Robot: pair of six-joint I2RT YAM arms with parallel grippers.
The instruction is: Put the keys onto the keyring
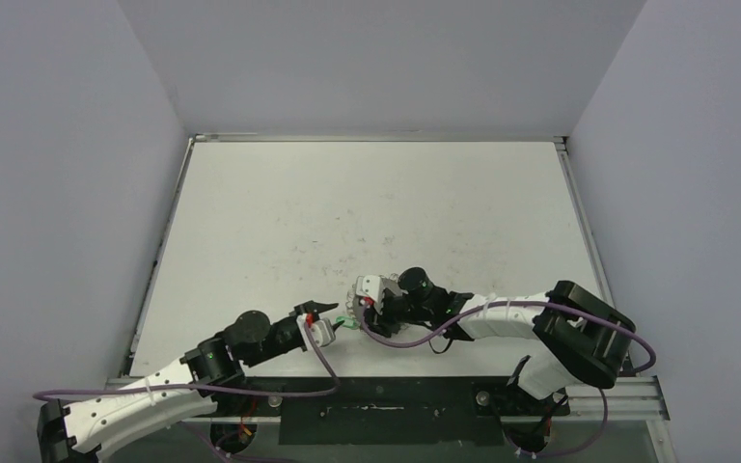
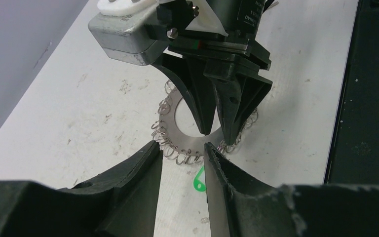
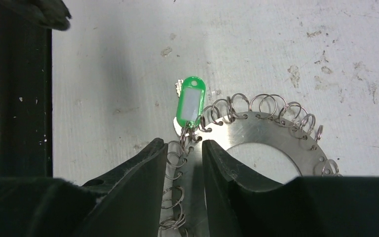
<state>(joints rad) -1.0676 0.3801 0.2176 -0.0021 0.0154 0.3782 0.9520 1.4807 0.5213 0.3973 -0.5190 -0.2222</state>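
The keyring (image 3: 269,129), a flat silver ring fringed with wire loops, lies flat on the table, also visible from the left wrist as the keyring (image 2: 180,129). My right gripper (image 3: 184,145) comes down over its band, one finger in the central hole and the other outside against the loops, part open. The key with the green tag (image 3: 190,103) lies at the ring's outer edge, its lower end among the loops, the silver key (image 3: 178,89) peeking out beside it. My left gripper (image 2: 181,147) is open and empty, well above the table and just short of the ring, the green tag (image 2: 199,180) beyond its right finger. No red-tagged key shows.
The black rail (image 2: 365,98) at the table's near edge runs close beside both grippers, also visible as the black rail (image 3: 15,98). In the top view the two arms (image 1: 347,313) nearly meet at front centre. Grey walls (image 1: 58,193) enclose the scuffed white table.
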